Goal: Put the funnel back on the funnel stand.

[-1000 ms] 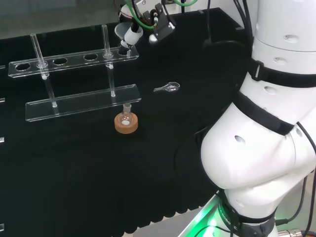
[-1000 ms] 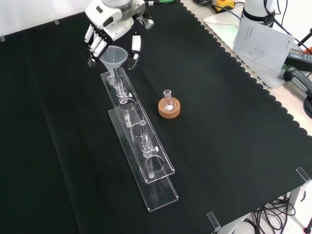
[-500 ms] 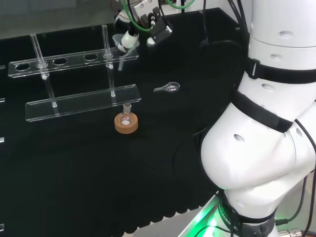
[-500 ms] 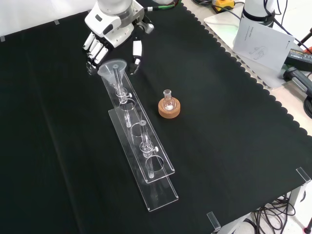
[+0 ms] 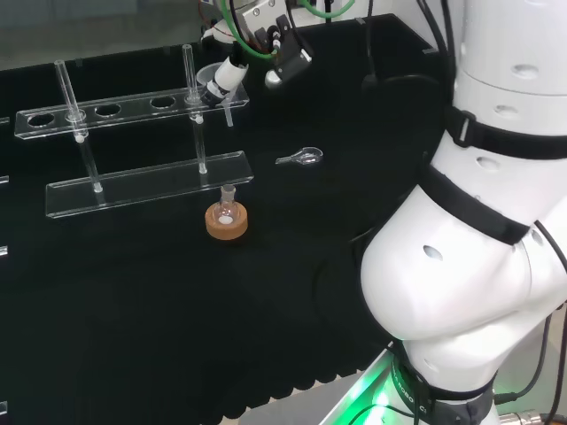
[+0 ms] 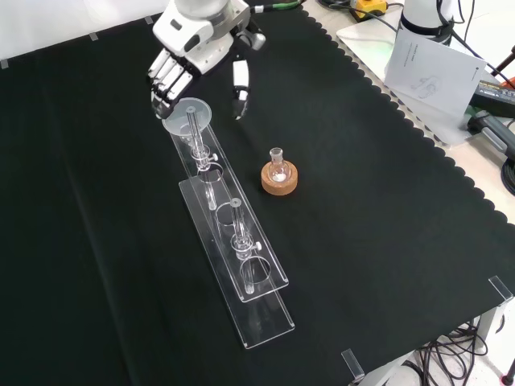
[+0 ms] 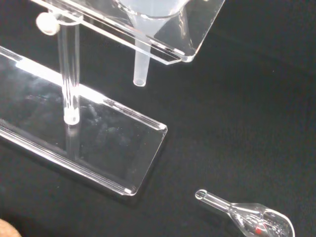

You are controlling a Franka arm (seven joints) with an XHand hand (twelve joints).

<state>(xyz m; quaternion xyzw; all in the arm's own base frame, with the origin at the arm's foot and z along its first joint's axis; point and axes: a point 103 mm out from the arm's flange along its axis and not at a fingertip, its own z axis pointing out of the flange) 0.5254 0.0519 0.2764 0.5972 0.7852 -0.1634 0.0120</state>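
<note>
At the stand's far end, the funnel sits seated in the funnel stand, stem poking through below; the hand hovers just behind, fingers spread, holding nothing — placement looks done, only withdrawal left.

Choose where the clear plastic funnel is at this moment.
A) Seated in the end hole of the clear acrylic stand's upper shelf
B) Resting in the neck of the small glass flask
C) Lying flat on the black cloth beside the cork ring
A: in the wrist view the clear plastic funnel sits in the clear acrylic stand's upper shelf, its stem hanging below, and the hand has its fingers off it.
</note>
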